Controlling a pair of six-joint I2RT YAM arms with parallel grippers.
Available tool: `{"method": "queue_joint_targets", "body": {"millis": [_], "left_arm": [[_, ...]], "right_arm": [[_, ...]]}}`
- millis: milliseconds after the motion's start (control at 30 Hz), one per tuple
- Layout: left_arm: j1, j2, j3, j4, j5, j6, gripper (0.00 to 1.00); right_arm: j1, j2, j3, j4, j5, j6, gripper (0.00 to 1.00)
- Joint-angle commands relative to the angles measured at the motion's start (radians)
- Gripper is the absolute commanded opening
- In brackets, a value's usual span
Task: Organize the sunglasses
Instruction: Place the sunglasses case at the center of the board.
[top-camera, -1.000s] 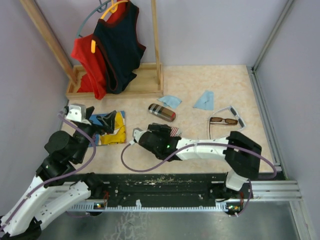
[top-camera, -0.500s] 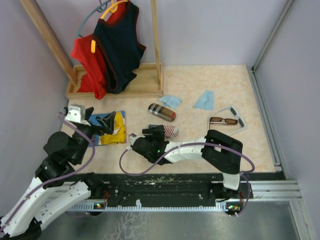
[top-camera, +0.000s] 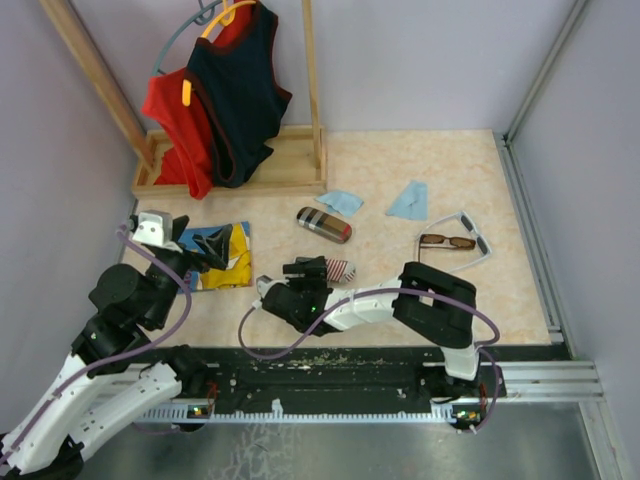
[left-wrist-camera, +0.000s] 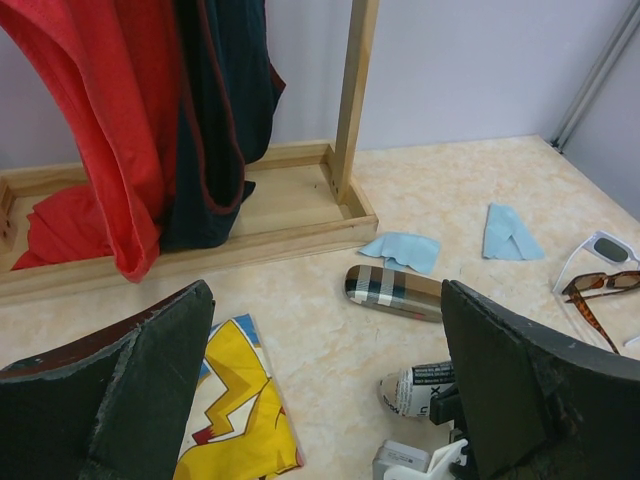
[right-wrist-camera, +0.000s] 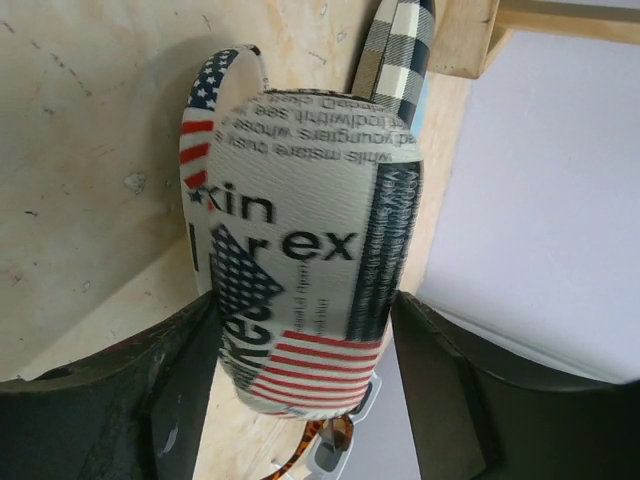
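Note:
Two pairs of sunglasses lie together at the right of the table: the dark brown pair (top-camera: 447, 241) and the white-grey pair (top-camera: 476, 236). Both show at the right edge of the left wrist view, brown (left-wrist-camera: 598, 292) and white-grey (left-wrist-camera: 606, 246). My right gripper (top-camera: 318, 271) reaches left across the table and is opening around the flag-print case (top-camera: 341, 268). That case fills the right wrist view (right-wrist-camera: 300, 290), with the brown pair (right-wrist-camera: 325, 455) beyond it. My left gripper (top-camera: 200, 248) is open and empty over a yellow and blue cloth (top-camera: 232, 258).
A plaid case (top-camera: 323, 224) lies behind the flag-print case. Two light-blue cloths (top-camera: 341, 203) (top-camera: 408, 202) lie further back. A wooden rack (top-camera: 240, 172) with red and dark tops stands at the back left. Walls close in both sides.
My right arm has folded in, its elbow swinging left. The gripper and flag-print case have shifted slightly left and nearer. The left arm has not moved.

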Motion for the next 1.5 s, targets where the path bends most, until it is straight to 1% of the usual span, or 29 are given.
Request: {"method": "queue_joint_targets", "body": {"millis": [0,33,67,167,300,467,567,667,800,933,1033,1100,1133,1200,1267,1333,1367,1467], "left_arm": [[-0.003,-0.015,-0.009,0.003,0.004,-0.012,1.0],[-0.003,-0.014,-0.009,0.003,0.004,-0.012,1.0],[-0.003,-0.015,-0.007,0.003,0.003,-0.012,1.0],[-0.003,-0.015,-0.005,0.003,0.005,-0.014,1.0],[-0.003,-0.014,-0.007,0.003,0.005,-0.019,1.0],[-0.003,-0.006,-0.008,-0.004,0.018,-0.041,1.0],[-0.003,0.005,-0.011,-0.013,0.02,-0.078,1.0],[-0.003,0.019,-0.028,-0.026,0.011,-0.14,1.0],[-0.003,0.038,-0.06,-0.037,-0.04,-0.232,1.0],[-0.003,0.078,-0.052,-0.001,-0.093,-0.295,1.0],[-0.003,0.155,-0.011,0.079,-0.191,-0.25,1.0],[-0.003,0.218,0.054,0.115,-0.259,-0.213,1.0],[-0.003,0.253,0.068,0.173,-0.266,-0.159,0.99],[-0.002,0.329,0.12,0.239,-0.282,-0.1,0.99],[0.002,0.415,0.18,0.307,-0.287,-0.046,0.99],[0.012,0.495,0.228,0.393,-0.248,-0.005,0.99],[0.018,0.536,0.264,0.412,-0.228,-0.003,0.99],[0.024,0.645,0.369,0.382,-0.202,-0.027,1.0]], "right_arm": [[0.023,-0.011,0.005,0.014,0.025,0.046,0.74],[0.028,-0.015,0.004,0.012,0.024,0.052,0.78],[0.031,-0.017,0.003,0.006,0.021,0.061,0.84],[0.041,-0.029,0.007,-0.026,0.01,0.093,0.89],[0.065,-0.058,0.008,-0.068,-0.007,0.137,0.92],[0.108,-0.143,0.014,-0.144,-0.091,0.233,0.94],[0.124,-0.221,0.016,-0.192,-0.197,0.321,0.94],[0.13,-0.335,0.004,-0.208,-0.33,0.387,0.95],[0.122,-0.497,-0.06,-0.146,-0.49,0.458,0.96],[0.016,-0.601,-0.114,-0.112,-0.596,0.558,0.94],[-0.063,-0.632,-0.14,-0.115,-0.604,0.608,0.94],[-0.104,-0.633,-0.144,-0.117,-0.609,0.628,0.93],[-0.119,-0.631,-0.147,-0.117,-0.61,0.634,0.93],[-0.142,-0.629,-0.147,-0.123,-0.615,0.641,0.93],[-0.157,-0.632,-0.148,-0.133,-0.608,0.648,0.93],[-0.181,-0.641,-0.157,-0.137,-0.612,0.659,0.92],[-0.193,-0.647,-0.162,-0.142,-0.619,0.665,0.92],[-0.221,-0.656,-0.182,-0.165,-0.637,0.661,0.92]]}}
